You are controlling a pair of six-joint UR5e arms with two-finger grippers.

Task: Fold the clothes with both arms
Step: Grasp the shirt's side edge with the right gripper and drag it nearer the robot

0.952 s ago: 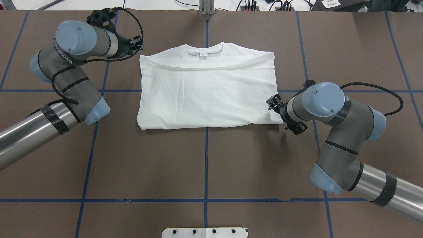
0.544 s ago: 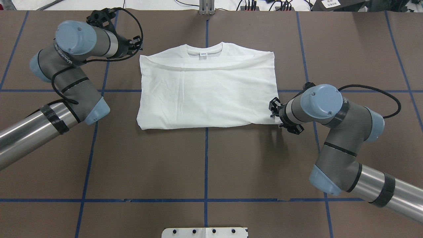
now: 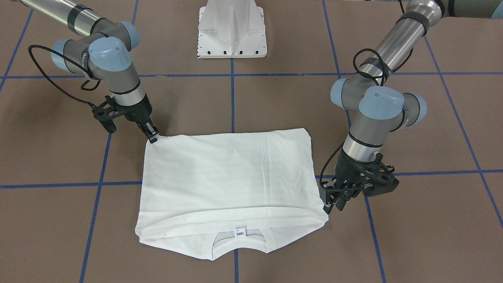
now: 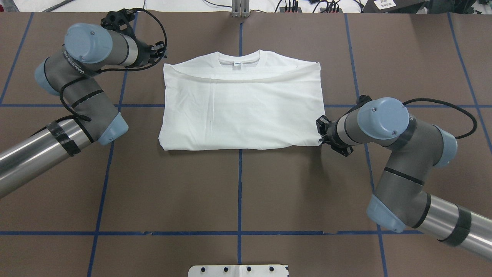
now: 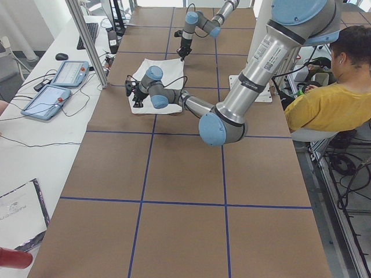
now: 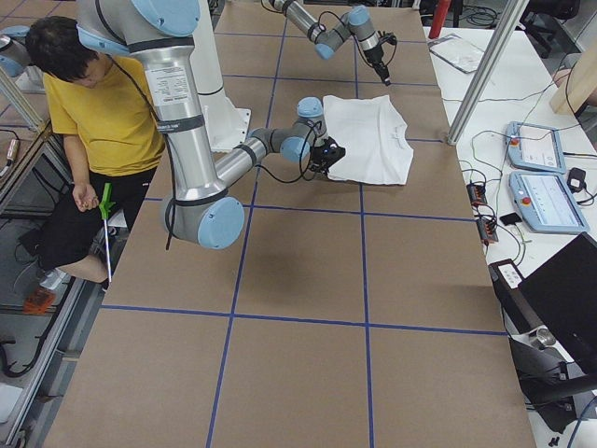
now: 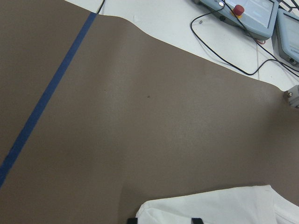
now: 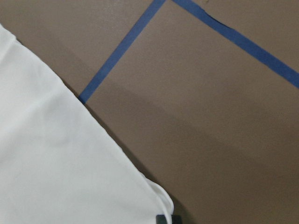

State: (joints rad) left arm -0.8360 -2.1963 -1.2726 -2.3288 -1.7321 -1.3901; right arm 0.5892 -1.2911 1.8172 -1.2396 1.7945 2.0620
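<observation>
Right gripper (image 4: 322,132) has hardly moved but has now closed at the T-shirt's near-right corner; that corner looks nudged inward a touch. Left arm hasn't budged.

T-shirt lies flat on the table (image 4: 238,192), just far of centre, already folded to a rectangle: sleeves tucked in, lower half brought up to just short of the collar (image 4: 239,57), which is at the far edge.

Left gripper (image 4: 161,54) hovers above the table at the far-left corner, beside the shoulder. Its wrist view shows two finger ends apart with the cloth corner between them, so jaws spread, nothing pinched yet.

Right jaws: tips touch the corner in the front view, and they're pinching cloth.

My read: we're at grip-setting for the next fold. Next move is for the right gripper alone to pull the T-shirt by its corner, while the left stays open and empty.
</observation>
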